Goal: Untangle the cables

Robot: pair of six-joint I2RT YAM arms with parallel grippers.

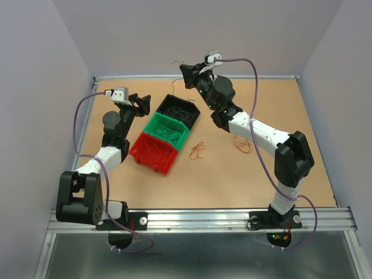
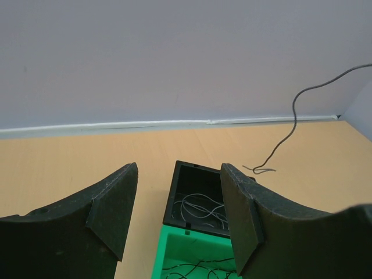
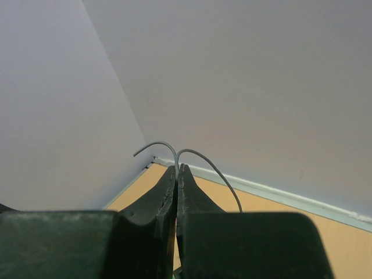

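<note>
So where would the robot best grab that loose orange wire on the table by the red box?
Probably the orange wire beside the red box at its middle, where the loops bunch, coming straight down from above. It lies flat on the table and looks too thin to pinch from the side.

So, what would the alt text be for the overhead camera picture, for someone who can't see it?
Seen from above, the right arm's claw pinches a thin dark wire up near the back wall, while the left claw hangs open beside a row of black, green and red bins. Two small red wire tangles lie on the brown table.
</note>
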